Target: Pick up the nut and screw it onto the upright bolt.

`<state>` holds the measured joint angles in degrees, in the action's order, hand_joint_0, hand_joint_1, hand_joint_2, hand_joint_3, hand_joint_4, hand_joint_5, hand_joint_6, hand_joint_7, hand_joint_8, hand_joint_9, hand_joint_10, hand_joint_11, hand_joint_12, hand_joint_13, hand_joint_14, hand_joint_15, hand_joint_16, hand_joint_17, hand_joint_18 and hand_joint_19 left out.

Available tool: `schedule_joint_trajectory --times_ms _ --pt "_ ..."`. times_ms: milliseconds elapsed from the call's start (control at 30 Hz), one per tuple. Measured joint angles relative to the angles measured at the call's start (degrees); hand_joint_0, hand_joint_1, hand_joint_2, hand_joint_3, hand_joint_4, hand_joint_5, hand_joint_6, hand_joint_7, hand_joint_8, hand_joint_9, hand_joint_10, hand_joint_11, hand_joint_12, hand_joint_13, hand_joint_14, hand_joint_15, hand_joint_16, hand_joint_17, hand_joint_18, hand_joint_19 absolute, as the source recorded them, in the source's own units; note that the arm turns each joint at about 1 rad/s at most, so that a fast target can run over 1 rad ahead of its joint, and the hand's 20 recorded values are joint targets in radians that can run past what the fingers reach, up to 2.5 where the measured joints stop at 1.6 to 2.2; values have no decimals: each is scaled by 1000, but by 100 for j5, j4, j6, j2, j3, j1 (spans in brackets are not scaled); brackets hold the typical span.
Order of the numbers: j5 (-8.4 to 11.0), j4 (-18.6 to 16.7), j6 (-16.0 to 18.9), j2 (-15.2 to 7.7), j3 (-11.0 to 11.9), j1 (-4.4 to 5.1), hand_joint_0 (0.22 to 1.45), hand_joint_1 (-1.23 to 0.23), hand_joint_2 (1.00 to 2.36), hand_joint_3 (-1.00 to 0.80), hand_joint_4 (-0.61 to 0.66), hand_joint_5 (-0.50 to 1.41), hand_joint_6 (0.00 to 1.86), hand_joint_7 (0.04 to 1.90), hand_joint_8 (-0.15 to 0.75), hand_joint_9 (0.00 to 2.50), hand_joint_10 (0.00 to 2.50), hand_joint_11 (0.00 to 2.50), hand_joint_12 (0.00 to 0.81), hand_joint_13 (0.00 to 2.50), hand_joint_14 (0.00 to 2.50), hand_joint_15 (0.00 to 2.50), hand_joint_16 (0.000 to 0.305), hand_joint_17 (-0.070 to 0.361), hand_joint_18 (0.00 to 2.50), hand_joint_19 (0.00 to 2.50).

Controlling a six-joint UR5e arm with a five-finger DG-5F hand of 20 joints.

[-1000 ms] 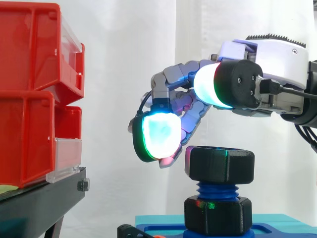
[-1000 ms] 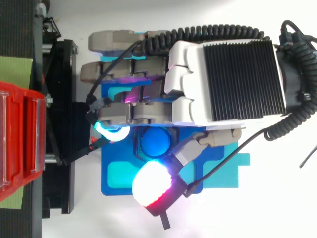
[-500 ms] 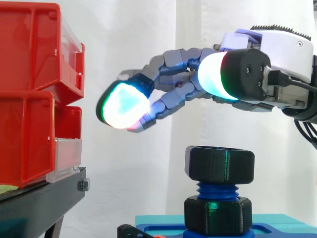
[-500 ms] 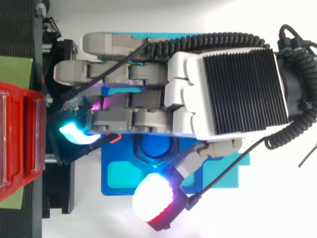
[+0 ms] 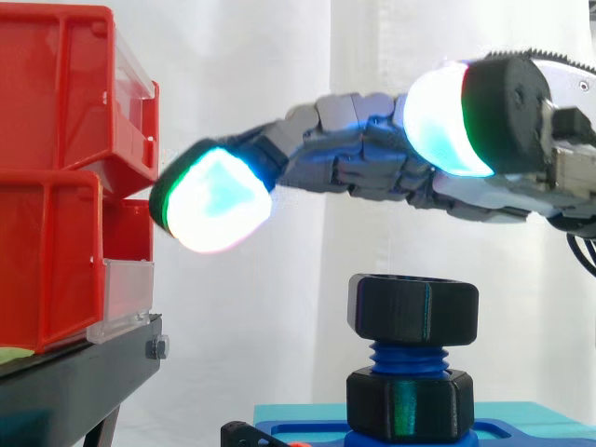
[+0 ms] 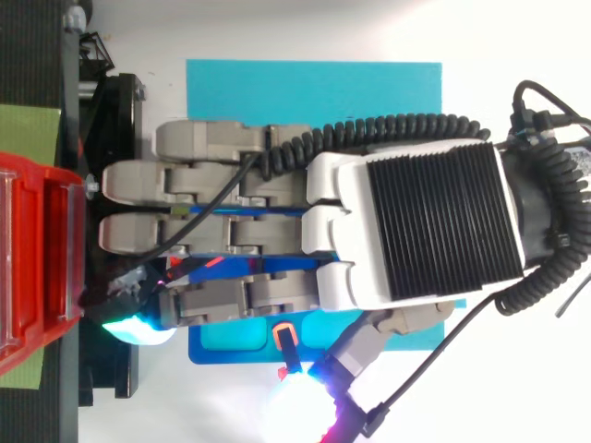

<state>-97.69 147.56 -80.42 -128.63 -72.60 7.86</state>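
White curtain (image 5: pixel 279 93) behind. Hand (image 5: pixel 372 172) hovering, fingers straight, empty, hiding nut (image 5: pixel 413 307) from above. Nut sitting on bolt (image 5: pixel 402 355), axis vertical.

Nothing readable here, honestly: no words, numbers or signs I can make out on the red bins (image 5: pixel 56 168), black nut (image 5: pixel 414 310) or blue base (image 5: pixel 540 434).

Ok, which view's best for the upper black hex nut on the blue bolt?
Side view: the upper black hex nut sits in full profile on the blue threaded bolt, below the hand. In the top view the hand overlies that spot.
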Motion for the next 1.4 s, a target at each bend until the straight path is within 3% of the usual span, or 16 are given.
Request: schedule_joint_trajectory --times_ms 233,567,667,767,1133,1400 --pt "-13 449 0 2 0 6 449 -131 1000 -500 177 -226 501 668 187 0 0 0 326 0 0 0 50 113 0 0" --pt "-58 767 18 4 0 -50 465 -173 1000 -500 217 -198 502 713 226 64 0 0 290 0 0 0 37 84 0 0" --pt "-63 802 22 4 0 -76 480 -247 1000 -500 232 -179 502 694 229 279 0 0 186 81 0 0 19 42 0 0" --pt "-74 814 22 4 0 -106 491 -267 1000 -500 240 -176 502 708 225 374 0 0 151 158 0 0 12 28 0 0" --pt "-143 785 21 9 5 -160 496 -303 1000 -500 281 -175 503 956 239 464 0 0 147 235 0 0 12 26 43 0" --pt "-145 745 25 8 3 -169 494 -313 1000 -500 282 -197 503 975 250 461 0 0 161 240 0 0 13 30 53 0"
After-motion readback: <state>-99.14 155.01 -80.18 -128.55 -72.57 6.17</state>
